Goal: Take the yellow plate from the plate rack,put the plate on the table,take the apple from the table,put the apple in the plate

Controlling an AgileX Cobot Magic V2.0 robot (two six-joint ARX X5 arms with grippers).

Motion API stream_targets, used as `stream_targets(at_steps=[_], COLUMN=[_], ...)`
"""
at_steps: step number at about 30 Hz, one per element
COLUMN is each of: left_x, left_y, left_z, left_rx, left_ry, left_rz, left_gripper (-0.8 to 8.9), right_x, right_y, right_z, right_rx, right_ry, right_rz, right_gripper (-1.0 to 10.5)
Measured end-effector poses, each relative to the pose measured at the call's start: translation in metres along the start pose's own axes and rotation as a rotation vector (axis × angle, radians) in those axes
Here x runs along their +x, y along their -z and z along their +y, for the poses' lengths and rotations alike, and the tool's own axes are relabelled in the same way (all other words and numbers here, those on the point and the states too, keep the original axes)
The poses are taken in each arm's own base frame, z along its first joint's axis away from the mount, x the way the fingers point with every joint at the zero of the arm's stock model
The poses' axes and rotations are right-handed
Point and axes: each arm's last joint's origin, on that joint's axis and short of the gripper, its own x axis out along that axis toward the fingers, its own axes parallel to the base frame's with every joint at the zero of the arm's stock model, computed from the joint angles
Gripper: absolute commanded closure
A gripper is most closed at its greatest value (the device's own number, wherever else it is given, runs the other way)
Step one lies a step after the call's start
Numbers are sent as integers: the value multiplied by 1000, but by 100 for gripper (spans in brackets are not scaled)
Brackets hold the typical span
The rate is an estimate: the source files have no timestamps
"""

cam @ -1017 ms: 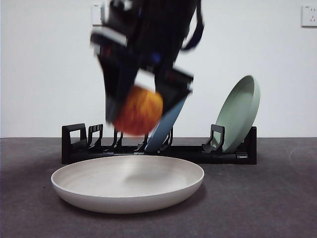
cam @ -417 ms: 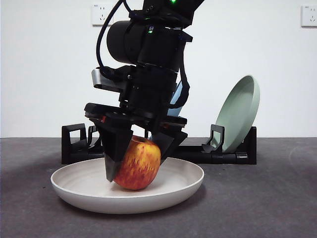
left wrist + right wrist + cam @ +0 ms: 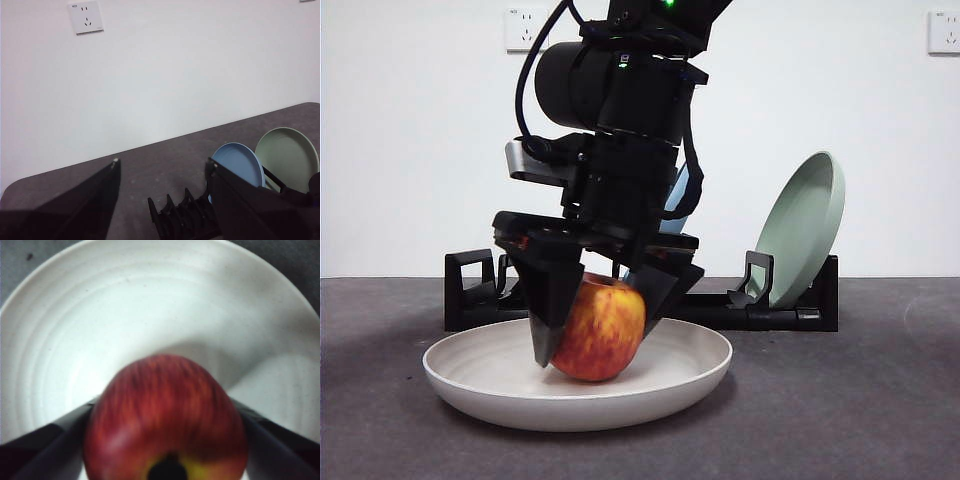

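The cream-tinted yellow plate (image 3: pixel 690 375) lies flat on the dark grey table (image 3: pixel 870 400), in front of the black plate rack (image 3: pixel 470 290). The red and yellow apple (image 3: pixel 600 330) rests low inside the plate, seemingly touching its floor. My right gripper (image 3: pixel 595 345) comes down from above and is opening around the apple, one jaw on each side. The right wrist view shows the apple (image 3: pixel 165 415) between the jaws of the right gripper (image 3: pixel 162 405), over the plate's pale inside (image 3: pixel 75 330). My left gripper (image 3: pixel 163 161) hangs open and empty, high and well away from the rack (image 3: pixel 180 220).
A pale green plate (image 3: pixel 805 225) leans upright at the rack's right end. A blue plate (image 3: pixel 237 162) stands in the rack beside the green plate (image 3: pixel 287 157); the front view shows it mostly hidden behind the arm. A white wall rises behind the table.
A second ago the right gripper carried the apple above the plate. It has come down so the apple sits in the plate. Over the last half second it has barely moved.
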Motion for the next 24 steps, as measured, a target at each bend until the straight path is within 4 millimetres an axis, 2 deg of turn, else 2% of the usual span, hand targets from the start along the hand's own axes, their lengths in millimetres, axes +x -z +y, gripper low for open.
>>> stream_targets(at_steps=[9, 13, 18, 22, 24], left_x=[0, 2, 13, 28, 37], left_y=[1, 1, 2, 5, 7], left_z=[0, -3, -19, -38, -51], left_rx=[7, 6, 46, 116, 171], left_ry=[1, 28, 82, 143, 182], left_rz=[9, 15, 52, 100, 130], left_gripper=[530, 531, 531, 535, 540], right_x=[-4, -20, -70, -113, -135], right_y=[-1, -5, -6, 0, 6], right_z=[0, 1, 3, 1, -1], right_rx=[1, 0, -10, -20, -24], right_ry=[-1, -1, -2, 3, 9], right_rz=[16, -7, -131, -229, -271], right_gripper=[466, 471, 475, 490, 594])
